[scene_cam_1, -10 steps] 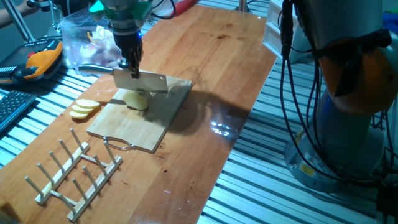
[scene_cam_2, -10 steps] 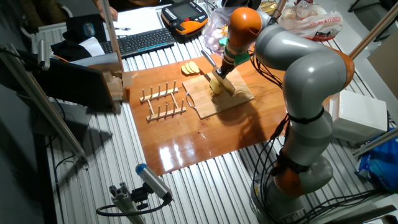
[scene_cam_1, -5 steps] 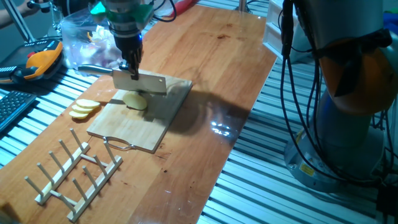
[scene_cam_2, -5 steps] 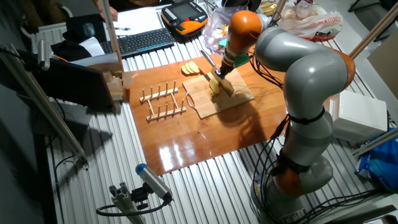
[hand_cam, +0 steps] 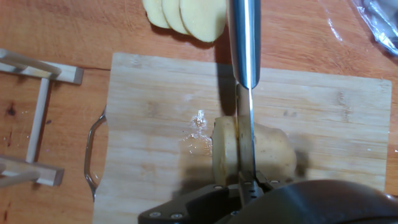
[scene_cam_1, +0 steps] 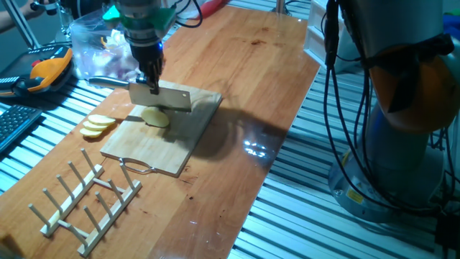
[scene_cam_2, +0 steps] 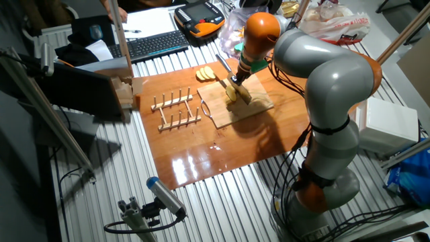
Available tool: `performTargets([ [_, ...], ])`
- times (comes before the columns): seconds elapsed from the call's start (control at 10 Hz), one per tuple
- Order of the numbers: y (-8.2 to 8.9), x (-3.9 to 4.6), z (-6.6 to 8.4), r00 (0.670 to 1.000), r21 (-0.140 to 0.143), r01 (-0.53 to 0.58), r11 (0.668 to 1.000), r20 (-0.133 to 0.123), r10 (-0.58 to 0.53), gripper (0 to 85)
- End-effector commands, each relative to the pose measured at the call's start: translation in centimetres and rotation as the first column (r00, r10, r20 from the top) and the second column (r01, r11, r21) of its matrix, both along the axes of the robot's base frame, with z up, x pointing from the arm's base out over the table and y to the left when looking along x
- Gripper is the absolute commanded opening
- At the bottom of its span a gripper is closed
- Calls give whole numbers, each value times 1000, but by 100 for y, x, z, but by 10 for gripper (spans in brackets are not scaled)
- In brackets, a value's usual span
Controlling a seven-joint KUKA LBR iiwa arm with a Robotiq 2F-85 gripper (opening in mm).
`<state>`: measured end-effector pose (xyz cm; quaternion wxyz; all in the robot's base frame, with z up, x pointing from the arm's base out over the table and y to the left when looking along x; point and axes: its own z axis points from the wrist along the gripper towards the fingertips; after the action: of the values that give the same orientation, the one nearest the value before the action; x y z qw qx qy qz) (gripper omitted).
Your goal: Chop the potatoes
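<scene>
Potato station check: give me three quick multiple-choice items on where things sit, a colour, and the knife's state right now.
1. Where is the potato chunk?
A. on the cutting board
B. on the wooden rack
C. in the plastic bag

2. What colour are the cut slices beside the board?
A. dark brown
B. pale yellow
C. green

3. How does the knife stand?
A. lying flat on the board
B. held by the gripper, blade cutting into the chunk
C. stuck in the rack

Answers: 1 A, the hand view shows the chunk resting on the board. 2 B, the slices look pale yellow in both views. 3 B, the blade runs into the chunk in the hand view.
</scene>
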<state>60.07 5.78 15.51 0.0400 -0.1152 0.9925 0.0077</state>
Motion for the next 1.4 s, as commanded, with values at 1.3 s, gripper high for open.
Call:
performTargets([
  [1.3,203,8,-192,998,-51,32,998,52,-29,0],
])
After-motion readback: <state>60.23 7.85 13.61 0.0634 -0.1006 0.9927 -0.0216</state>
